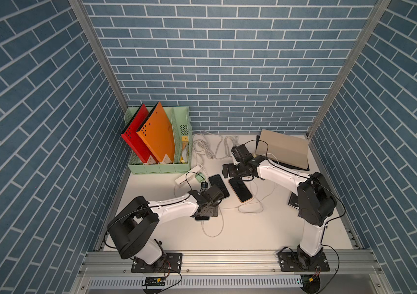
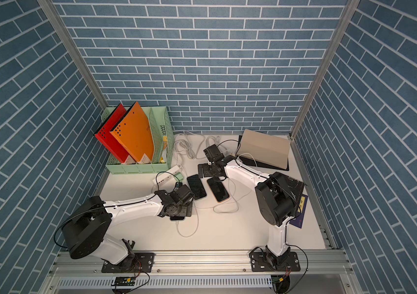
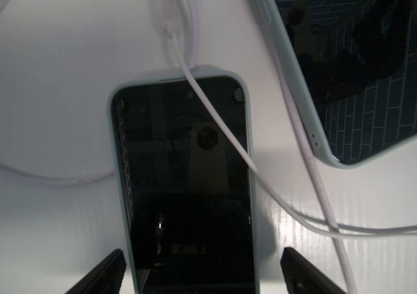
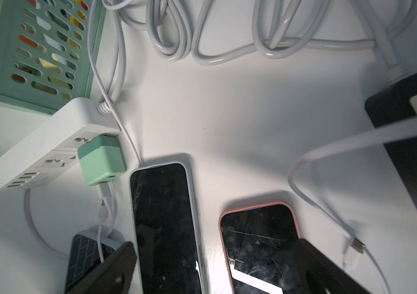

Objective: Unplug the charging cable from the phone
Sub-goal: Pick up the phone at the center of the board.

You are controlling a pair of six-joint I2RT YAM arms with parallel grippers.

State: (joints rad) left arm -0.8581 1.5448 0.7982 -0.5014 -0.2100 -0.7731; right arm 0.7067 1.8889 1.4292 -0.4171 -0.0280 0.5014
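Phone (image 3: 184,178) in a pale case lies near left, between the left gripper's (image 3: 203,254) widely spread fingers (image 3: 105,275), charging cable (image 3: 217,119) draped across its screen. Right gripper (image 4: 215,244), equally splayed, hangs above a pink-cased phone (image 4: 258,229) farther back.

A robotics lab test cell dressed as an office desk: two robot arms (image 1: 172,207) bolted to an aluminium rail (image 1: 227,257), printed blue-brick panels (image 1: 215,63) around a white tabletop (image 1: 266,229), a mint file organizer (image 1: 159,169) holding a red folder (image 1: 133,135) and an orange folder (image 1: 158,135), and a white power strip (image 4: 42,150).
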